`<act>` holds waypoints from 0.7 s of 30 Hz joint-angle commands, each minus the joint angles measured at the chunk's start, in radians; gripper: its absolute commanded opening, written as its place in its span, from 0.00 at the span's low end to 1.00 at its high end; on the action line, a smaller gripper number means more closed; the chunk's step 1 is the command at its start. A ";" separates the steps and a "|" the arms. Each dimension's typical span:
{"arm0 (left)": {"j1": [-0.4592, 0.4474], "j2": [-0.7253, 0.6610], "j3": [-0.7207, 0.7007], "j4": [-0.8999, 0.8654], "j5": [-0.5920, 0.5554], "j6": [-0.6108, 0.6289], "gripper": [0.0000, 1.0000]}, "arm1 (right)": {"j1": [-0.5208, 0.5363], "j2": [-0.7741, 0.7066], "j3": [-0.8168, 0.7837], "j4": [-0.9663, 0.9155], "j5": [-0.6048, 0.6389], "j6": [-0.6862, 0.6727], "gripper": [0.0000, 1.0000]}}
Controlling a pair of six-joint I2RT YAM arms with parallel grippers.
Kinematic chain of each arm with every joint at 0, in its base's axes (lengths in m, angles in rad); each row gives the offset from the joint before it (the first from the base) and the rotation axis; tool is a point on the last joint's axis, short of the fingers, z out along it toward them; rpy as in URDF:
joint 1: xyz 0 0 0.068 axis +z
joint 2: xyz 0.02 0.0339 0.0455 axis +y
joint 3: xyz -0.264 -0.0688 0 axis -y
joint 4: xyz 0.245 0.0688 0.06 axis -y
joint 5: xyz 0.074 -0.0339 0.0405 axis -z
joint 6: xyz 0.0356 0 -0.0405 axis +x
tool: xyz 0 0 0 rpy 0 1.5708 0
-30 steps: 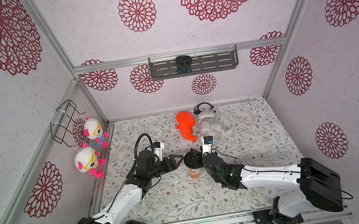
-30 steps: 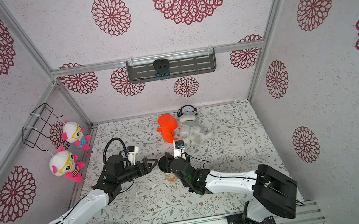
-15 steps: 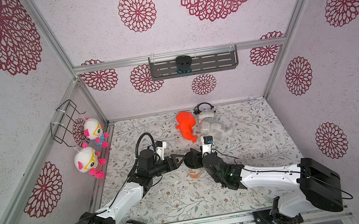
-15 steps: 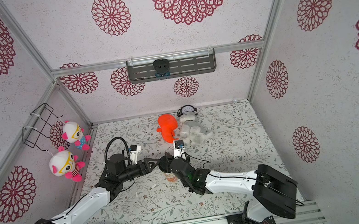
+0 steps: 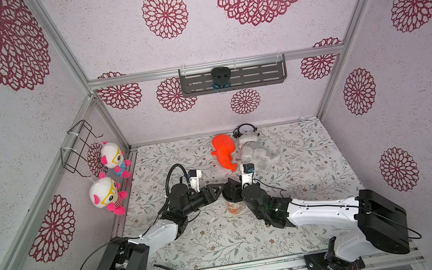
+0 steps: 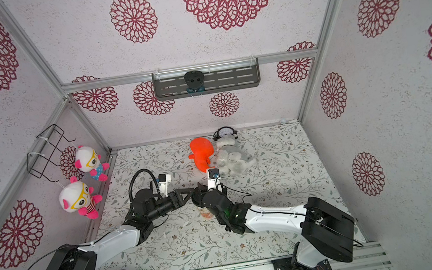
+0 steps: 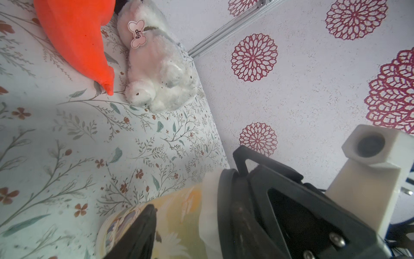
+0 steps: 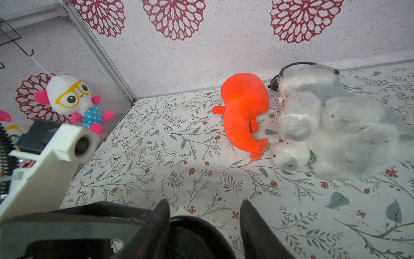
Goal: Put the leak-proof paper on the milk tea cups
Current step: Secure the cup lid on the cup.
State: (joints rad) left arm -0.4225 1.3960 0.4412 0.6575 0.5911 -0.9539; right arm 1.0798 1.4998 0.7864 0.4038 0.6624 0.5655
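Far left of the cup [image 5: 233, 209], a striped doll [image 5: 106, 197] and a dotted doll [image 5: 114, 160] hang on the side wall. Nearer, the left arm reaches in from the cup's left, and the left gripper [image 5: 219, 191] sits right at the cup's top edge. In the left wrist view its fingers [image 7: 143, 228] stand apart, one low against the cup's printed side, the other up past the cup's rim. I cannot tell whether they press on anything.

The cup stands upright on the flowered table [image 5: 303, 183], with orange print low on its side. The paper [image 7: 208, 201] lies over the cup's mouth, and its whitish edge hangs a little way down outside the rim. A black lid [image 7: 226, 208] sits on top of the paper.

The right arm comes in from the cup's right. The right gripper [image 8: 204, 201] is above the cup, with one finger on each side of the lid, clamped on it.

Behind the cup lies an orange toy [image 5: 224, 151]. Behind the cup and to its right lies a grey plush dog [image 5: 255, 153]. Farther behind the cup, at the back wall, stands a small clock [image 5: 245, 129].
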 commanded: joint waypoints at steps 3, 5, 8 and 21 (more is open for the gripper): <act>-0.060 0.100 -0.107 -0.185 -0.039 -0.008 0.54 | -0.001 0.151 -0.114 -0.469 -0.043 -0.133 0.53; -0.064 0.110 -0.115 -0.182 -0.043 -0.009 0.53 | -0.001 0.151 -0.119 -0.462 -0.041 -0.132 0.53; -0.070 0.134 -0.134 -0.154 -0.055 -0.022 0.52 | -0.001 0.152 -0.129 -0.456 -0.043 -0.123 0.53; -0.112 0.112 -0.161 -0.081 -0.144 -0.025 0.56 | -0.001 0.119 -0.143 -0.431 -0.041 -0.121 0.53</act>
State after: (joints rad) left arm -0.4747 1.4506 0.3687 0.8837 0.4660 -1.0290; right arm 1.0798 1.4979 0.7841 0.4080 0.6621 0.5579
